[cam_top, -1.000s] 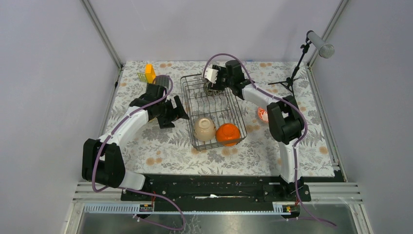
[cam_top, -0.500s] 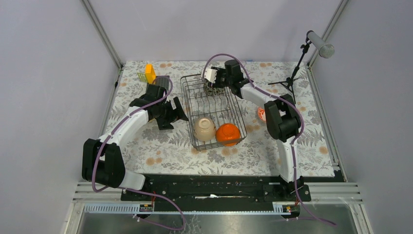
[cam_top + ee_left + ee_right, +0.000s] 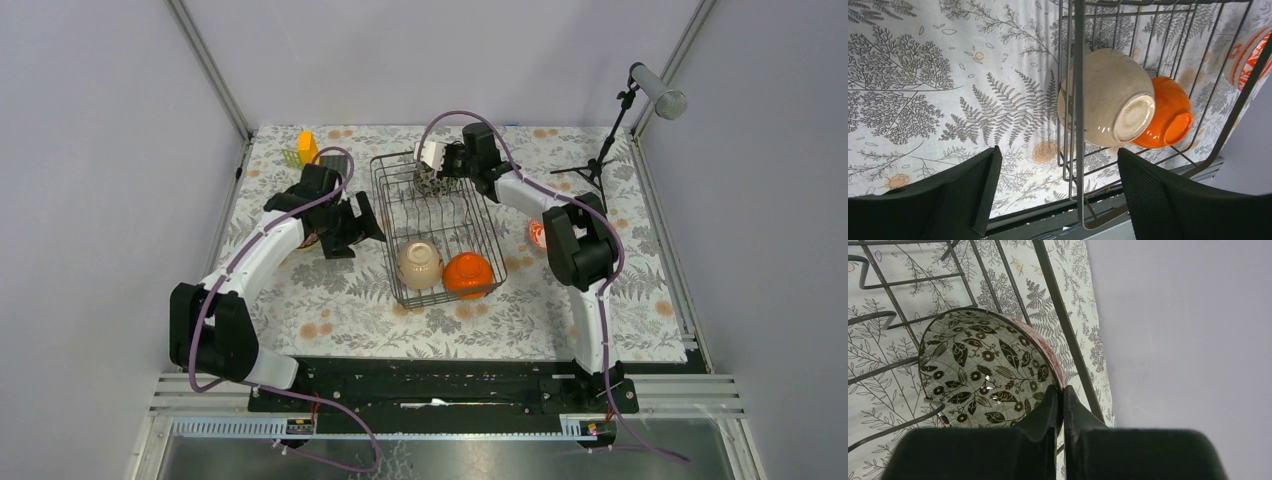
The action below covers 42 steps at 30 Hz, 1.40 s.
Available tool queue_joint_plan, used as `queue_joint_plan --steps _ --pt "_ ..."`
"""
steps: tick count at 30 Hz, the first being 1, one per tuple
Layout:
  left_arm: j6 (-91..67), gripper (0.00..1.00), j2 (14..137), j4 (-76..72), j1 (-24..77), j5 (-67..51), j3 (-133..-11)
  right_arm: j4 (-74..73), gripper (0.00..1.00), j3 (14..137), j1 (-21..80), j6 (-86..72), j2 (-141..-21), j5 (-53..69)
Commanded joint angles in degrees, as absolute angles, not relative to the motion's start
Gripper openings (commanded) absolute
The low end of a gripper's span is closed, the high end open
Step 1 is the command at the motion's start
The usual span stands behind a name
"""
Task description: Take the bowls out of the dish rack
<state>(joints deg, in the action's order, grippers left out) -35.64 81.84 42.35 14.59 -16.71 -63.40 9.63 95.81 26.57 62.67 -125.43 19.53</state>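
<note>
Our left gripper [image 3: 366, 222] is spread wide beside the dish rack [image 3: 381, 200], and our right gripper [image 3: 432, 166] pinches a bowl's rim.

From the left, we see in the left wrist view both fingers [image 3: 948, 200] far apart, holding nothing, just outside the rack's left wall. Past the wires, in the near end of the rack, a beige bowl [image 3: 419, 264] sits upside down, touching an orange bowl [image 3: 468, 274] on its right. At the rack's far side, our right gripper's fingers [image 3: 1045, 412] are pressed together on the rim of the leaf-patterned bowl [image 3: 983, 370], which sits among the wires just beside the rack's edge. A white bowl with red bands [image 3: 539, 234] sits on the table right of the rack.
</note>
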Motion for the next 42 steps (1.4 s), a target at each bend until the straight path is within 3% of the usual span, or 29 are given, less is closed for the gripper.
queue_joint_plan --steps 1,15,23,42 --pt "-34.7 0.9 83.0 42.0 14.8 -16.7 -67.3 17.0 0.0 93.8 27.0 62.4 -119.8 19.1" --pt "-34.8 0.9 82.4 41.7 14.9 -16.1 -69.7 24.2 0.0 90.4 30.0 59.0 -114.0 7.3" --pt "-36.0 0.9 80.4 39.0 14.8 -15.5 -69.5 29.6 0.0 90.5 30.5 41.0 -111.0 0.3" --pt "-37.0 0.89 79.0 30.4 14.9 -18.8 -74.2 3.2 0.0 84.1 35.1 9.0 -94.5 -0.1"
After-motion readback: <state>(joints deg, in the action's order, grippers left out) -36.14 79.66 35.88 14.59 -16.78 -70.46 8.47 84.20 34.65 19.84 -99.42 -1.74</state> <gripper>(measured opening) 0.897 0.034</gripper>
